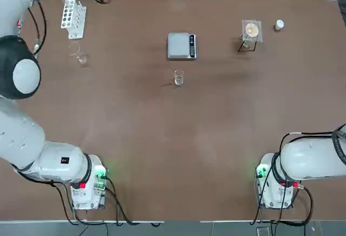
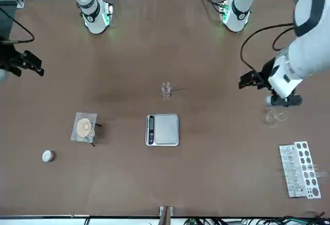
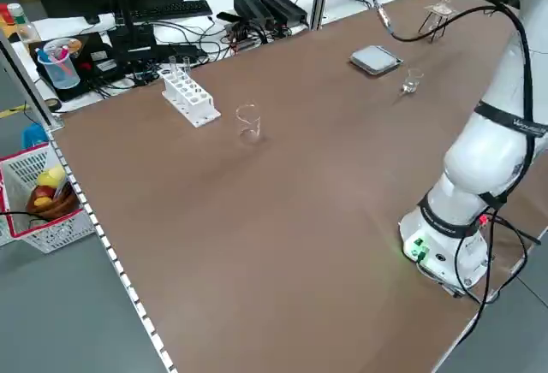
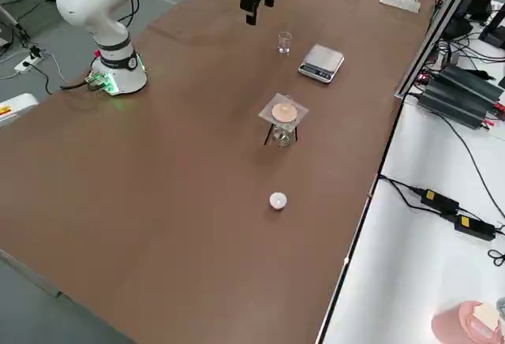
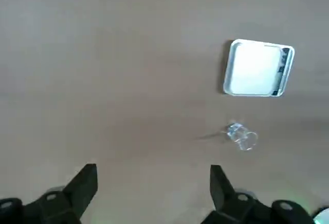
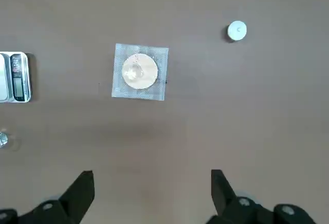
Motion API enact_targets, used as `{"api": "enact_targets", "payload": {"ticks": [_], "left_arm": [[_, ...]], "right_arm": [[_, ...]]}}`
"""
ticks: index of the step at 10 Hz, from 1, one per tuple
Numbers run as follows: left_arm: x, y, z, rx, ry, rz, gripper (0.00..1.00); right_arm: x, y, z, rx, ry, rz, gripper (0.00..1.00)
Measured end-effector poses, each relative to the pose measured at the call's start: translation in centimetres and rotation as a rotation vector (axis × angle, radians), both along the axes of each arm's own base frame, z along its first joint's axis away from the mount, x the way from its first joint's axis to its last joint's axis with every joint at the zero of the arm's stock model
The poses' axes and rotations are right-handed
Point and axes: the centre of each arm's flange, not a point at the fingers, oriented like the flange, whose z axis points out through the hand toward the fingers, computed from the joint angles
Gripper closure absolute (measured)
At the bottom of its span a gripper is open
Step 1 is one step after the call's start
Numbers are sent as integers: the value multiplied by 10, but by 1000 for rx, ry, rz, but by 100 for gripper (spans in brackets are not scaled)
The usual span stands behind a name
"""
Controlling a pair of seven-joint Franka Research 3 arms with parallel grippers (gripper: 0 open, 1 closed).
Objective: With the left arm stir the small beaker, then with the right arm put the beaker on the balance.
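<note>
Small beaker (image 1: 178, 78) sits mid-table, just near of the balance (image 1: 181, 46), apart. Left gripper (image 5: 153, 183) empty, jaws apart, high at the left by the rod glass (image 1: 81, 58); fetch the rod first, grip upright. Right gripper (image 6: 152, 185) parked, jaws apart.

Brown table (image 1: 216, 138), white side bench (image 4: 410, 226) with black power units, grey floor (image 3: 60, 304), red-rimmed basket (image 3: 38, 206)
</note>
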Motion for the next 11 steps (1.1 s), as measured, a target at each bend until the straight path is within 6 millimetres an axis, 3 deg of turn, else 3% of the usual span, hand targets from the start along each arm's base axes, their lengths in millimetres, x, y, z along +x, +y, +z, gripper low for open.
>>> {"api": "enact_targets", "payload": {"ticks": [2, 3, 11], "left_arm": [[-11, -58, -42, -10, 29, 1, 11], [-17, -74, -57, -14, 40, 13, 15], [-80, -142, -166, -152, 63, 103, 24]], "right_arm": [[0, 1, -1, 0, 3, 3, 0], [0, 2, -2, 0, 4, 3, 0], [0, 0, -5, 0, 13, 0, 0]]}}
